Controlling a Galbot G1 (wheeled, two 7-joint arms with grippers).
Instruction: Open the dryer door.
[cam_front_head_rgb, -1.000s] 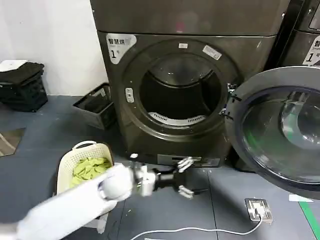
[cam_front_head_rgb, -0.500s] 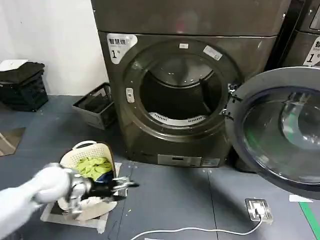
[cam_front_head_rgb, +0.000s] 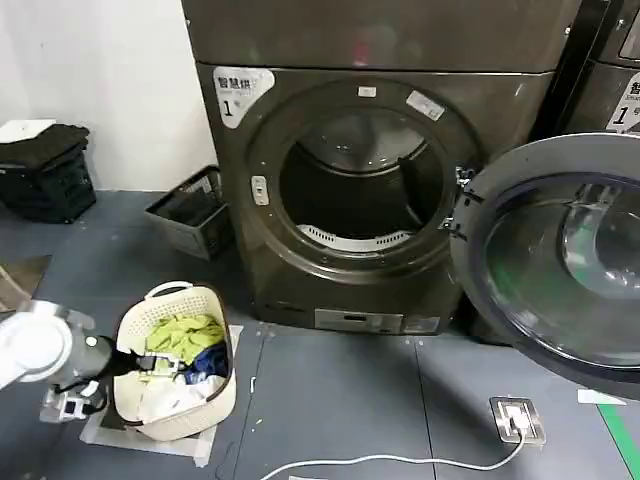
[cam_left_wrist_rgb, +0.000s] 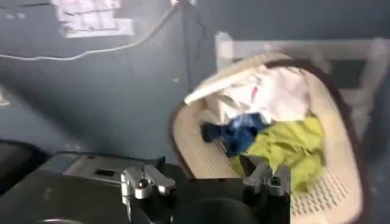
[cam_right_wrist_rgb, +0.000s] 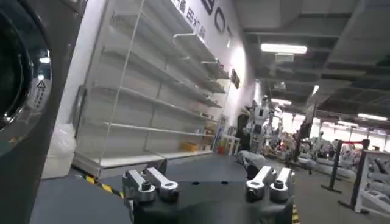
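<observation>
A cream laundry basket (cam_front_head_rgb: 185, 370) of green, blue and white clothes (cam_left_wrist_rgb: 268, 131) sits just beyond the left jaws; empty white shelving (cam_right_wrist_rgb: 146, 109) stands far beyond the right jaws.

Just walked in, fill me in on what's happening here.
The dryer door already stands swung wide open to the right of the drum opening. The left gripper, open and holding nothing, sits low over the laundry basket of clothes on the floor. The right gripper is open too, off to the side.

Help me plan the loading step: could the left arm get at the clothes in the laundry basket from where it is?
Probably yes. The left gripper, open, sits at the laundry basket rim, and the clothes lie uncovered on top.
</observation>
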